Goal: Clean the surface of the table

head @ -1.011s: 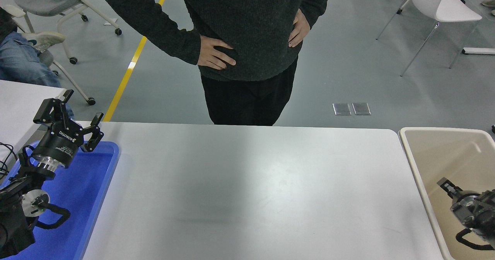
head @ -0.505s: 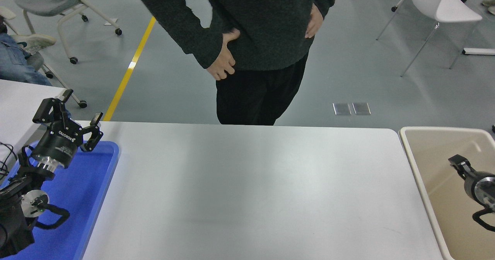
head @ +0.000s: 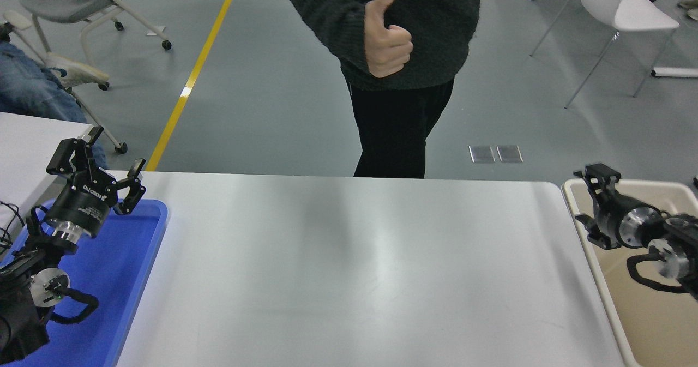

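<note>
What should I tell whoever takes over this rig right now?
Left gripper: jaws open, empty, parked above the blue tray.
Right gripper: over the beige bin at the table's right end, appears open, holds nothing.
Table surface: nothing lying on it.
A person at the far side shows a thumbs-up hand.
Done: the tabletop looks cleared. Left: probably nothing.

wide matte white table surface (head: 354,269), rounded corners, faint sheen
</note>
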Controlling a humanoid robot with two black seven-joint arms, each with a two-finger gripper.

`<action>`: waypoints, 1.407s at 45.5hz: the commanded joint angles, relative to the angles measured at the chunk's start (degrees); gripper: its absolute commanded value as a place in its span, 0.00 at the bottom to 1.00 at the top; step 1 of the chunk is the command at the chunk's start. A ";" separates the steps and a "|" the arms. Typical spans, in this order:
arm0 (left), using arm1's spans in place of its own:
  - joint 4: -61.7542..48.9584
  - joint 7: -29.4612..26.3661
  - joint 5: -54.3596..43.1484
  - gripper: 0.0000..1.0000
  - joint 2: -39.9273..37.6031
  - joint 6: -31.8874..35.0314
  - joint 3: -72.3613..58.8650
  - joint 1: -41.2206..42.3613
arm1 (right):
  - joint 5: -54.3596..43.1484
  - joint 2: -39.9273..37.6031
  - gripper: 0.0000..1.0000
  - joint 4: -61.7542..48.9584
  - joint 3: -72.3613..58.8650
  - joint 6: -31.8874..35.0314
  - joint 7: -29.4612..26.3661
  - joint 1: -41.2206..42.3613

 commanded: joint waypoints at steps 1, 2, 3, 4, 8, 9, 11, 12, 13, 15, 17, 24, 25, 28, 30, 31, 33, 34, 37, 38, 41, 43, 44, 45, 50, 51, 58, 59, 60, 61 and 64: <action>0.02 0.00 0.00 1.00 -0.02 0.00 0.00 0.00 | -0.89 10.35 1.00 2.16 13.51 -0.03 8.25 -4.03; 0.02 0.00 0.00 1.00 -0.02 0.00 0.00 0.00 | -1.15 11.23 1.00 2.16 14.04 -0.03 9.39 -4.30; 0.02 0.00 0.00 1.00 -0.02 0.00 0.00 0.00 | -1.50 12.02 1.00 2.16 14.65 -0.03 10.62 -4.56; 0.02 0.00 0.00 1.00 0.07 0.00 0.00 0.00 | -1.94 12.73 1.00 2.16 15.10 -0.12 11.68 -4.82; 0.02 0.00 0.00 1.00 -0.02 0.00 0.00 0.00 | -3.35 15.63 1.00 2.16 17.20 -0.21 15.46 -6.23; 0.02 0.00 0.00 1.00 -0.02 0.00 0.00 0.00 | -3.53 16.15 1.00 2.16 17.73 -0.29 16.08 -6.58; 0.02 0.00 0.00 1.00 -0.02 0.00 0.00 0.00 | -3.53 17.21 1.00 2.16 18.52 -0.30 17.22 -7.11; 0.02 0.00 0.00 1.00 -0.02 0.00 0.00 0.00 | -3.53 17.74 1.00 2.16 18.96 -0.38 17.75 -7.46; 0.02 0.00 0.00 1.00 -0.02 0.00 0.00 0.00 | -3.53 18.18 1.00 2.16 19.49 -0.47 18.19 -7.81; 0.02 0.00 0.00 1.00 -0.02 0.00 0.00 0.00 | -3.53 19.23 1.00 2.25 20.63 -0.47 18.72 -8.60; 0.02 0.00 0.00 1.00 -0.02 0.00 0.00 0.00 | -3.53 19.94 1.00 2.25 21.77 -0.56 19.07 -9.48; 0.02 0.00 0.00 1.00 -0.02 0.00 0.00 0.00 | -5.02 20.82 1.00 2.16 25.11 -0.30 20.21 -11.85; 0.02 0.00 0.00 1.00 -0.02 0.00 0.00 0.00 | -5.81 20.99 1.00 2.16 25.55 -0.30 20.30 -12.12; 0.02 0.00 0.00 1.00 -0.02 0.00 0.00 0.00 | -8.79 21.17 1.00 2.07 26.52 -0.30 20.30 -12.73; 0.02 0.00 0.00 1.00 -0.02 0.00 0.00 0.00 | -10.46 21.26 1.00 1.98 26.96 -0.30 20.39 -13.00; 0.02 0.00 0.00 1.00 -0.02 0.00 0.00 0.00 | -11.08 21.26 1.00 1.98 26.97 -0.30 20.39 -13.09; 0.02 0.00 0.00 1.00 -0.02 0.00 0.00 0.00 | -12.05 21.26 1.00 2.07 26.97 -0.30 20.39 -13.35; 0.02 0.00 0.00 1.00 -0.02 0.00 0.00 0.00 | -12.49 21.17 1.00 2.07 26.97 -0.30 20.48 -13.53; 0.02 0.00 0.00 1.00 -0.02 0.00 0.00 0.00 | -13.63 21.17 1.00 1.98 26.88 -0.21 21.18 -13.61; 0.02 0.00 0.00 1.00 -0.02 0.00 0.00 0.00 | -14.25 21.17 1.00 1.98 26.88 -0.21 21.62 -13.70; 0.10 0.00 0.00 1.00 -0.02 0.00 0.00 0.00 | -16.44 21.17 1.00 2.07 26.62 -0.21 22.50 -14.05; 0.02 0.00 0.00 1.00 -0.02 0.00 0.00 0.00 | -17.76 21.26 1.00 2.16 26.26 -0.21 22.67 -14.23; 0.02 0.00 0.00 1.00 -0.02 0.00 0.00 0.00 | -18.29 21.26 1.00 2.16 26.26 -0.21 22.67 -14.23; 0.02 0.00 0.00 1.00 -0.02 0.00 0.00 0.00 | -18.64 21.26 1.00 2.07 26.26 -0.21 22.67 -14.32; 0.02 0.00 0.00 1.00 -0.02 0.00 0.00 0.00 | -18.73 21.26 1.00 2.07 26.17 -0.21 22.67 -14.67; 0.02 0.00 0.00 1.00 -0.02 0.00 0.00 0.00 | -18.73 21.34 1.00 1.98 26.17 -0.21 22.67 -14.67; 0.02 0.00 0.00 1.00 -0.02 0.00 0.00 0.00 | -18.73 22.13 1.00 1.89 25.91 -0.21 22.67 -14.67; 0.02 0.00 0.00 1.00 -0.02 0.00 0.00 0.00 | -18.73 22.22 1.00 1.81 25.91 -0.21 22.67 -14.67; 0.02 0.00 0.00 1.00 -0.02 0.00 0.00 0.00 | -18.73 22.22 1.00 1.81 25.91 -0.21 22.67 -14.67; 0.02 0.00 0.00 1.00 -0.02 0.00 0.00 0.00 | -18.82 22.22 1.00 1.81 25.91 -0.21 22.67 -14.67; 0.02 0.00 0.00 1.00 -0.02 0.00 0.00 0.00 | -18.82 22.31 1.00 1.72 25.91 -0.21 22.67 -14.67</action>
